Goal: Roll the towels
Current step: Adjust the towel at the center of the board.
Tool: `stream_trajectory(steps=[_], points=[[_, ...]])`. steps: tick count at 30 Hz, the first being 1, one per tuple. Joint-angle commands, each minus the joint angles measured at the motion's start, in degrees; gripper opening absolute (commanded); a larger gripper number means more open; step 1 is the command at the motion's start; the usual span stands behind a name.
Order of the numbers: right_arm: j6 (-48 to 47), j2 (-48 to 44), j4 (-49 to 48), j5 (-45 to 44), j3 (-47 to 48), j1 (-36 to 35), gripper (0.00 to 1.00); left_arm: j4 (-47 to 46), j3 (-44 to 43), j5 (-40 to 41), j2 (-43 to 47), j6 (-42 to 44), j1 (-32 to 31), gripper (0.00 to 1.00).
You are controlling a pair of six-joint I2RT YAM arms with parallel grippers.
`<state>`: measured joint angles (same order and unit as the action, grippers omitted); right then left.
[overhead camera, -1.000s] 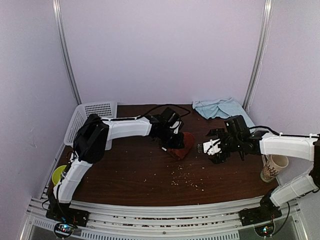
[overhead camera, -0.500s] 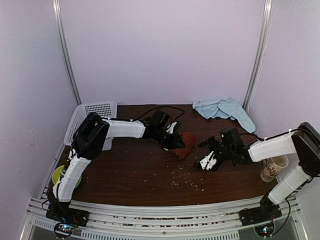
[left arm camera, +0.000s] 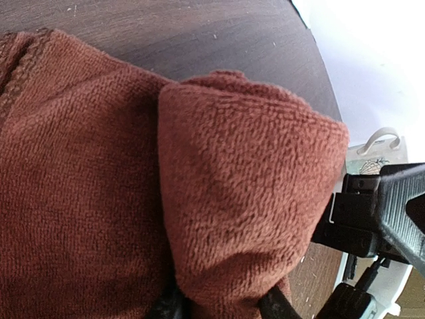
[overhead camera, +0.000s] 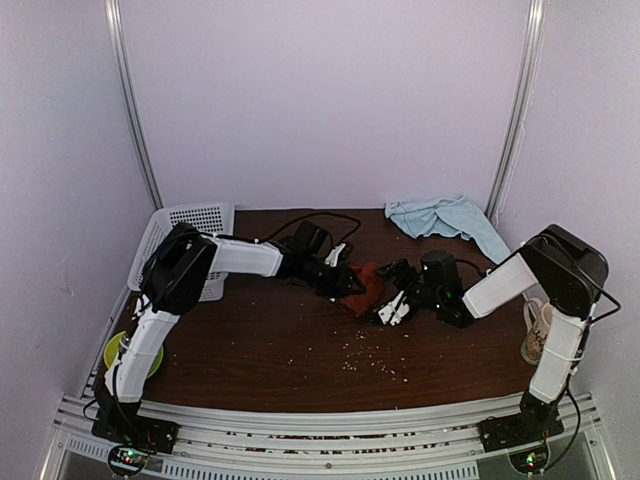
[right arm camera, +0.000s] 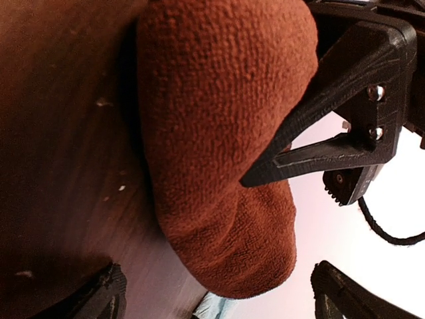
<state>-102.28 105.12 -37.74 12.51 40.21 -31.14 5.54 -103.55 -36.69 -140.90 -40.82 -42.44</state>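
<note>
Towel (overhead camera: 366, 287) (rust-red), between left gripper (overhead camera: 346, 285), right gripper (overhead camera: 392, 304)

The left arm (overhead camera: 245, 257) and the right arm (overhead camera: 500, 288) both have smooth white shells, with black blocks at the joints. A thin black cable (overhead camera: 320, 214) loops near the left wrist. One finger (right arm camera: 332, 113) of the left gripper (overhead camera: 343, 282) is a black hollow triangle with two silver screws (right arm camera: 376, 92). The right gripper (overhead camera: 386, 294) has small white parts. The black bases (overhead camera: 135, 432) show small coloured lights.

We see the rust-red towel (left arm camera: 86, 173) run off the left wrist view's left and bottom edges; only slivers of the left pincer (left arm camera: 222, 309) show, its grip unclear.
</note>
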Motion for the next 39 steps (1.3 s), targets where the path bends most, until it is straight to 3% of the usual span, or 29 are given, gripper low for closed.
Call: stream_trajectory(steps=[1,7,11,14,16,20,22,26,28,39], points=[[-2.65,5.07,-5.21,-3.04,0.87,-0.56,0.98,8.78,0.91,2.02,-1.81,2.5,1.03,0.34],[-2.66,9.17,-4.09,-4.33,4.66,-0.94,0.95,9.42,0.54,1.47,-2.04,3.83,1.13,0.37],[-3.38,10.01,0.17,-3.9,6.42,-1.27,0.88,9.47,1.09,0.67,-2.09,5.08,1.08,0.39],[-4.55,10.6,4.28,-4.62,7.57,-1.76,0.7,9.49,1.63,0.13,-1.74,6.17,1.1,0.4],[-3.9,10.72,7.06,-5.02,8.62,-1.95,0.5,9.48,2.27,0.14,-0.76,6.82,1.08,0.42],[-0.63,8.88,16.33,-4.93,10.93,-2.52,0.33,11.27,2.97,1.41,1.82,8.92,1.18,0.46],[0.32,7.39,20.5,-4.67,11.48,-2.84,0.3,13.14,2.83,2.72,3.26,10.33,1.44,0.5],[3.89,5.19,31.58,-3.15,14.79,-3.14,0.27,16.9,3.57,7.03,8.13,14.04,1.76,0.72],[7.47,4.86,38.83,-2.4,18.11,-3.15,0.26,18.13,4.51,10.27,11.64,16.28,1.8,0.78],[17.25,7.03,71.38,1.69,33.1,-3.94,0.27,9.23,22.0,22.25,32.88,24.8,1.12,0.83]])
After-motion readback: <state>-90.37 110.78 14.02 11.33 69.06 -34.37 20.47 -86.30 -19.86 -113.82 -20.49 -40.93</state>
